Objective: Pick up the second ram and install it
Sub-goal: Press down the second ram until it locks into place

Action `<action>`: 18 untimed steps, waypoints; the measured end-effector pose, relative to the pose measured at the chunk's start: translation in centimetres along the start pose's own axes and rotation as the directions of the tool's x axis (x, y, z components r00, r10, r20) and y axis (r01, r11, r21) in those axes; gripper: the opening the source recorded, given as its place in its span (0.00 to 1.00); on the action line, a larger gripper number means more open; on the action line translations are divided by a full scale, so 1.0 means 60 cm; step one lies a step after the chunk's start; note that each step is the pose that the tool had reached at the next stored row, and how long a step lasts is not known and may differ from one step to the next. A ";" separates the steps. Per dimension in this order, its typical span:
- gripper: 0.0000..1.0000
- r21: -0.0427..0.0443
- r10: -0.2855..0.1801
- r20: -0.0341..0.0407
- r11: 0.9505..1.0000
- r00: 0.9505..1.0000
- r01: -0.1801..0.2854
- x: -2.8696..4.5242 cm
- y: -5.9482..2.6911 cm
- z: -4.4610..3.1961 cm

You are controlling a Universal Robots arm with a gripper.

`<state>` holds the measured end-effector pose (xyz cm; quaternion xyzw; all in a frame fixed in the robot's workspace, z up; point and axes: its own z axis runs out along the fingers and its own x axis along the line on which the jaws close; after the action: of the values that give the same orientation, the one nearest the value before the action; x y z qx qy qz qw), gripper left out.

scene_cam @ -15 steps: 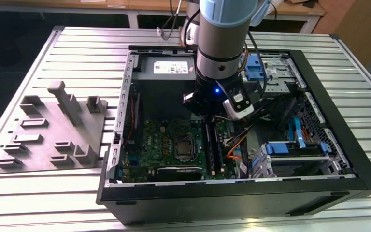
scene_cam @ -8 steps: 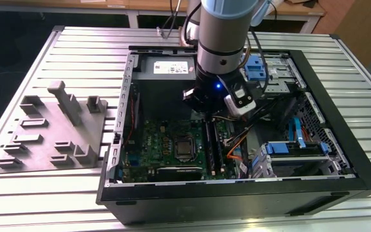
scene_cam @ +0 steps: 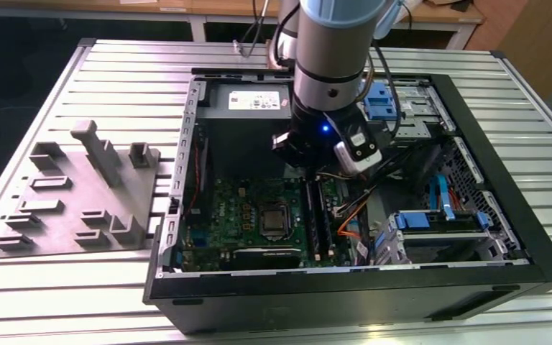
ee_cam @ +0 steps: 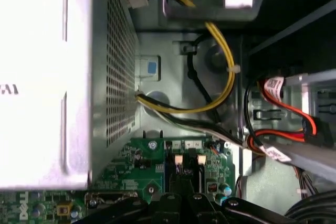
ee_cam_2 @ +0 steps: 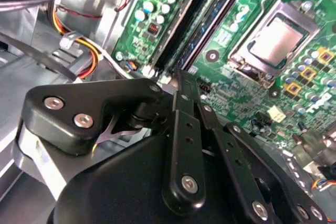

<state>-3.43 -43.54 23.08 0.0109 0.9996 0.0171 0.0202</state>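
Note:
In the exterior view my gripper is down inside the open computer case, just above the motherboard's long black memory slots. In the second wrist view the gripper has its fingers drawn together, and the tip is over the near end of the slots. A narrow blue-green strip, the second ram, stands edge-on in the slots. I cannot tell whether the tip touches it. The first wrist view shows the gripper above the white slot clips.
The processor socket lies beside the slots. The silver power supply and yellow and orange cables crowd the case's far end. A drive cage with blue tabs is at the exterior view's right. A grey fixture plate lies outside the case.

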 end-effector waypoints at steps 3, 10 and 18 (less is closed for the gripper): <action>0.10 0.000 0.000 0.000 1.000 1.000 0.000 0.000 -0.012 0.000; 0.10 0.000 0.000 0.000 1.000 1.000 0.000 -0.001 -0.047 -0.002; 0.10 0.000 0.000 0.000 1.000 1.000 0.000 -0.002 -0.085 -0.003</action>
<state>-3.43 -48.67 23.08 0.0110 0.9996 0.0172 0.0202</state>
